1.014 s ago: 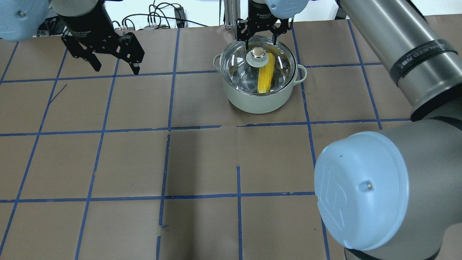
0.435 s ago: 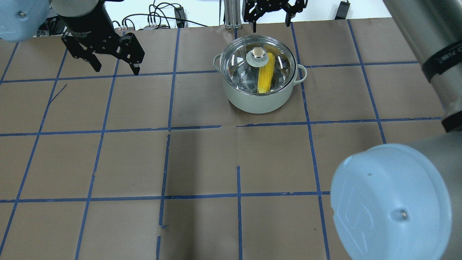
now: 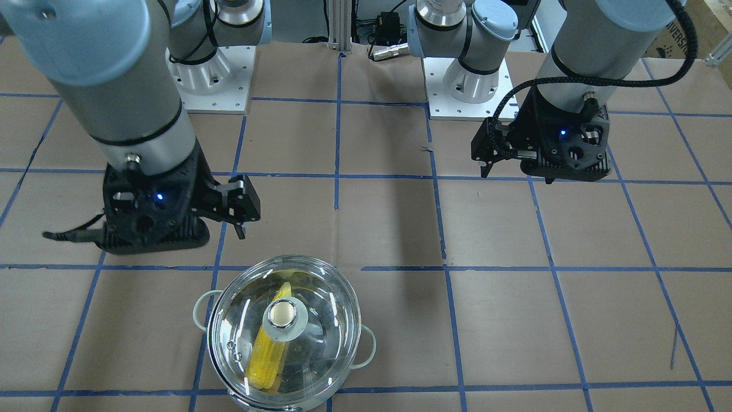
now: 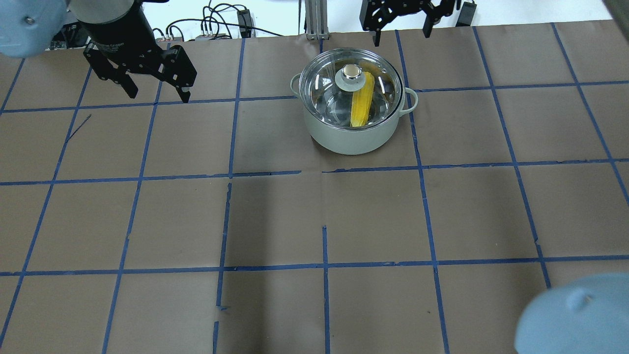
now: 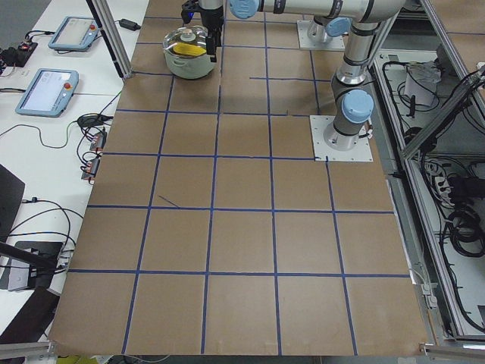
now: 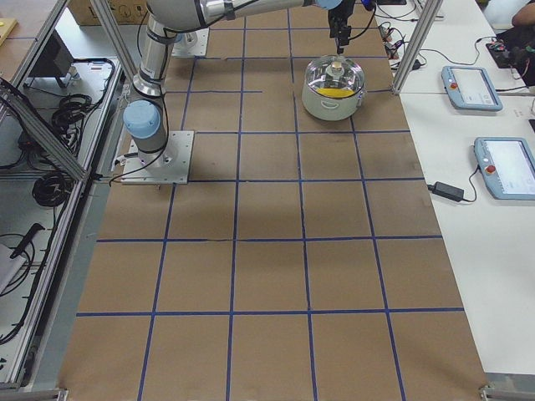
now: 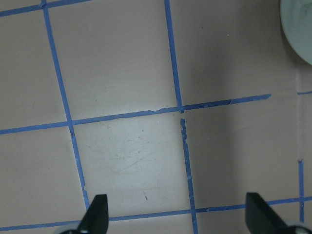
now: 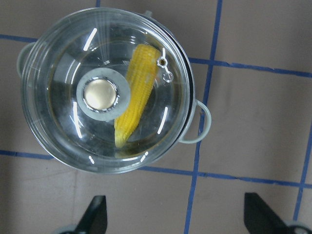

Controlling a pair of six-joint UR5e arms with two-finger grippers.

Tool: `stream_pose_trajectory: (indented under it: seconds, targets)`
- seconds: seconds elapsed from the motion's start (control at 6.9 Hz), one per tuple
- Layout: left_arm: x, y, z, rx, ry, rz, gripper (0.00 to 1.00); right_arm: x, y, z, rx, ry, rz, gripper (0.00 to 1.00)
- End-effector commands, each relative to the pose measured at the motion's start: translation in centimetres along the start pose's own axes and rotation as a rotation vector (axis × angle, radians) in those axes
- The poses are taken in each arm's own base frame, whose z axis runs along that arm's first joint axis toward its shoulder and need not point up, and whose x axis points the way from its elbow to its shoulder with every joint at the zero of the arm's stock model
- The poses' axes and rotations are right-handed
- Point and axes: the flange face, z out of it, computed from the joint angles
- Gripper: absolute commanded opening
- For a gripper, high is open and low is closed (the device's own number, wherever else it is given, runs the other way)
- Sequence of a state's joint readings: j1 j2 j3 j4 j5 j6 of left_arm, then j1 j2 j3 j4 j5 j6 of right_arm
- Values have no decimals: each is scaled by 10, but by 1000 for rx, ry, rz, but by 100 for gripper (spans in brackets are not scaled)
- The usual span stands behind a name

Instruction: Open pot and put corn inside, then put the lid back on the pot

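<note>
The pot (image 4: 351, 140) stands at the table's far middle, pale green outside with looped side handles. The clear glass lid (image 4: 324, 93) sits on it, its cream-topped knob (image 4: 351, 73) in the centre. The yellow corn (image 4: 362, 101) lies inside, seen through the glass. My right gripper (image 4: 401, 32) is open and empty, up beyond the pot's far right rim and clear of the lid. Its wrist view looks straight down on the lid (image 8: 63, 112), the corn (image 8: 136, 97) and its open gripper (image 8: 176, 219). My left gripper (image 4: 159, 93) is open and empty over bare table, far left of the pot.
Brown paper with a blue tape grid covers the table (image 4: 275, 221). Cables and plugs (image 4: 221, 19) and an aluminium post (image 4: 312, 19) line the far edge. The arm bases (image 3: 209, 74) stand on the robot's side. Teach pendants (image 5: 45, 87) lie on a side table.
My right gripper has lifted off from around the lid's knob and moved up and to the right. The lid stays on the pot with the corn inside. The left gripper has not moved.
</note>
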State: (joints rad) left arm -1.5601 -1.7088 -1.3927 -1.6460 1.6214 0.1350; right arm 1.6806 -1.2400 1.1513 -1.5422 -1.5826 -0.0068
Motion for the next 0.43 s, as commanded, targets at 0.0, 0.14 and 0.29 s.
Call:
stream_pose_trajectory:
  seconds: [0.0,0.14,0.29]
  targets:
    - [0,1,0,0,0,0,100,45,59,-6,-21,-2,87,100]
    - [0,0,-1,1,0,0,100,45,70,-10,-20,4,86,100]
    - [0,1,0,0,0,0,100,44,83,-14,-4,4,80,97]
